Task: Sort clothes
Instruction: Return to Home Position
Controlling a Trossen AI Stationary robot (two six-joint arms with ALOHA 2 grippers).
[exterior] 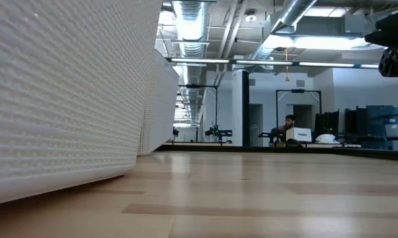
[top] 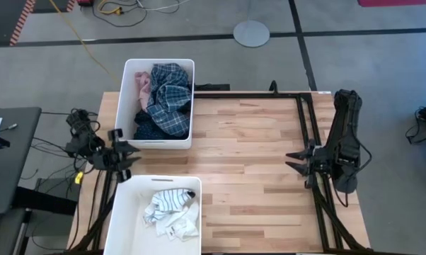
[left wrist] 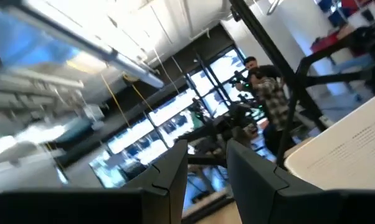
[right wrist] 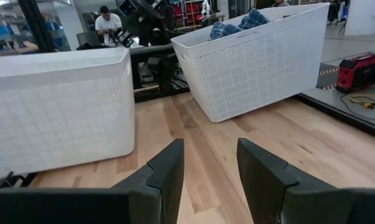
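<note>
Clothes all binned, as I read high view: plaid shirt (top: 169, 99) and pink shirt (top: 141, 86) heaped in top bin (top: 158, 62); white and striped clothes in bottom bin (top: 117, 212). No garment visible on desk (top: 255, 163). Left pincer (top: 127, 161) sits between two bins at desk's left edge, fingers apart, holding nothing; nearer arm to both piles. Right pincer (top: 292, 161) well apart near right edge, facing bins, fingers apart, nothing held. My judgement: sorting done, only parking arms left.

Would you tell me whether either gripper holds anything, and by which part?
Nothing is held: the left gripper and the right gripper are both open and empty.
</note>
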